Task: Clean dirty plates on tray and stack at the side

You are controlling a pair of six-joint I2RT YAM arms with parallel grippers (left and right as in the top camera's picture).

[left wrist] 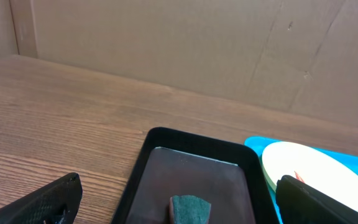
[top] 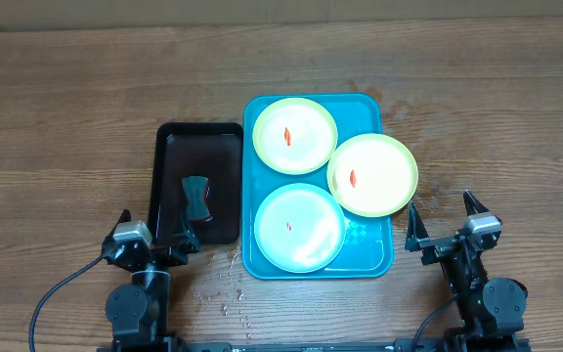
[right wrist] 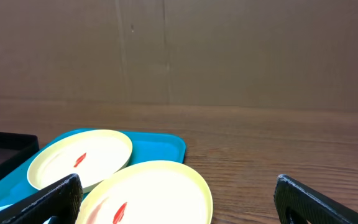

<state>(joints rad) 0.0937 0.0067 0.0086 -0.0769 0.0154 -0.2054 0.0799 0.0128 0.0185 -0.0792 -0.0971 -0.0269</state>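
3 round plates, turq. plastic tray.

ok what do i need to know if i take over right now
Open and empty, at the near table edge: left gripper, right gripper.
On the tray: back plate, right plate overhanging the rim, front plate, each with a red smear.
Sponge lies in the black tray.
Done: nothing.
Left: wipe all three, stack at the side.

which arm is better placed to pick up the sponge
Left. The left gripper is open right at the black tray holding the sponge; the right gripper sits to the right of the blue tray of plates.
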